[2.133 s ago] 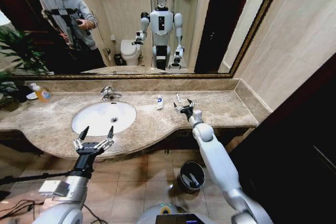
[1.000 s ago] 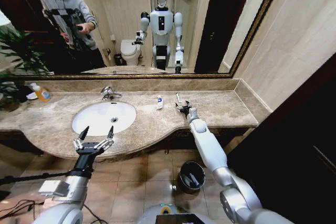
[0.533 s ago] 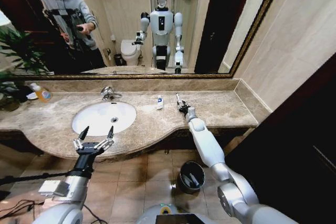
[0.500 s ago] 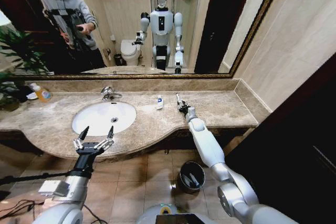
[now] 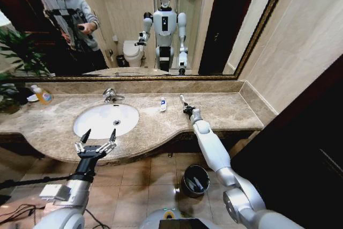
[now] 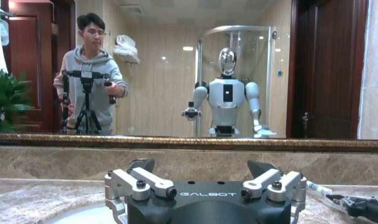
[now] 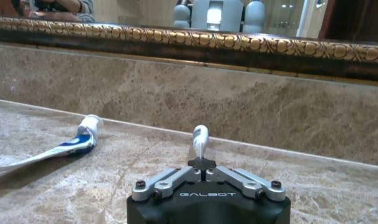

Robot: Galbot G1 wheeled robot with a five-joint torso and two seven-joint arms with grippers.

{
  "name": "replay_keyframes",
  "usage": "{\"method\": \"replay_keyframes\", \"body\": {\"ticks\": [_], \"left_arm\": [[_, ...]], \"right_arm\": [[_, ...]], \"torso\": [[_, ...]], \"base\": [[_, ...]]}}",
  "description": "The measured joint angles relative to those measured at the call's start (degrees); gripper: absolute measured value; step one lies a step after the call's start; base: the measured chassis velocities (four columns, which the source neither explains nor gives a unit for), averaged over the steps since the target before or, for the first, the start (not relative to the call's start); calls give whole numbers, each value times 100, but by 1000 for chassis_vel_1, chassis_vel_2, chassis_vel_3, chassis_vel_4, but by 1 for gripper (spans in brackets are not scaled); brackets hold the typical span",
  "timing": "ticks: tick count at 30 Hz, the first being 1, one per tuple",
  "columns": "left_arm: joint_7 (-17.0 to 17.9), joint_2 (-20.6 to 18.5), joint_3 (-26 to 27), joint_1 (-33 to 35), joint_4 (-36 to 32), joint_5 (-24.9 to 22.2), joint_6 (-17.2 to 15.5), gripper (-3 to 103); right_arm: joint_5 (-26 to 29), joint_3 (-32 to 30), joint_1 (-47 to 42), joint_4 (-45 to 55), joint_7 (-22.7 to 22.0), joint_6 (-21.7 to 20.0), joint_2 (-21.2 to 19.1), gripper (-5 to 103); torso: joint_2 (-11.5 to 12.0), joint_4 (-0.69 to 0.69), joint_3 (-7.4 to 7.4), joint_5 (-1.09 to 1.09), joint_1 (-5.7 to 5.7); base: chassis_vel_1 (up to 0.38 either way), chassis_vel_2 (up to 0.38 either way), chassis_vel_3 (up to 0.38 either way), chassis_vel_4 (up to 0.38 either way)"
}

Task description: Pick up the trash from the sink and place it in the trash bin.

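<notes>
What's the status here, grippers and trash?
Right gripper shut on small white tube at the counter's back. Left gripper open, hanging before the sink. Second tube lies alongside. Nothing obstructing.

Bathroom, hotel-style. Marble counter point(image 5: 225, 112) across the middle of the head view with an oval white sink point(image 5: 105, 119) and chrome tap point(image 5: 111, 95) left of centre. Gold-framed mirror point(image 5: 177, 25) fills the upper frame; it reflects a toilet point(image 5: 132, 52) and glass shower stall point(image 6: 238, 79). Tiled floor at bottom with a small bin point(image 5: 195, 180).
</notes>
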State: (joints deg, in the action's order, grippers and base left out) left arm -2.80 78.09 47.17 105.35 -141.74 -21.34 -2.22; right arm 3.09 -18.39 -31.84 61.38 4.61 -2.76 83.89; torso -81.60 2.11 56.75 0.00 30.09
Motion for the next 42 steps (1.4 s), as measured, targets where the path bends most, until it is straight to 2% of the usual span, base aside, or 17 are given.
{"method": "replay_keyframes", "body": {"ticks": [8, 15, 20, 21, 27, 34, 40, 42], "left_arm": [[0, 0, 0, 0, 0, 0, 0, 100], [0, 0, 0, 0, 0, 0, 0, 100], [0, -1, 0, 0, 0, 0, 0, 100], [0, -1, 0, 0, 0, 0, 0, 100], [0, 0, 0, 0, 0, 0, 0, 100], [0, 0, 0, 0, 0, 0, 0, 100], [0, 0, 0, 0, 0, 0, 0, 100], [0, 0, 0, 0, 0, 0, 0, 100]], "right_arm": [[181, -1, -264, 707, -57, -250, -198, 0], [409, -63, -909, 1653, -151, -368, -680, 0], [677, -344, -1981, 2762, -267, -491, -1162, 0], [677, -344, -1981, 2762, -267, -491, -1162, 0], [811, -765, -3226, 3987, -345, -503, -1489, 0], [765, -1058, -4227, 4807, -426, -448, -1468, 0], [690, -981, -4571, 5097, -442, -389, -1370, 0], [598, -988, -4876, 5203, -442, -239, -1271, 0]], "torso": [[0, 0, -1, 1, 0], [0, 1, -1, 1, -1], [0, 0, -1, 1, -1], [0, 0, -1, 1, -1], [0, 0, -2, 2, -2], [0, -2, -2, 1, -2], [1, 1, -1, 0, -1], [0, 1, -1, 0, 0]], "base": [[0, 0, 0, 0], [0, 0, 0, 0], [0, 0, 0, 0], [0, 0, 0, 0], [0, 0, 0, 0], [0, 0, 0, 0], [0, 0, 0, 0], [0, 0, 0, 0]]}}
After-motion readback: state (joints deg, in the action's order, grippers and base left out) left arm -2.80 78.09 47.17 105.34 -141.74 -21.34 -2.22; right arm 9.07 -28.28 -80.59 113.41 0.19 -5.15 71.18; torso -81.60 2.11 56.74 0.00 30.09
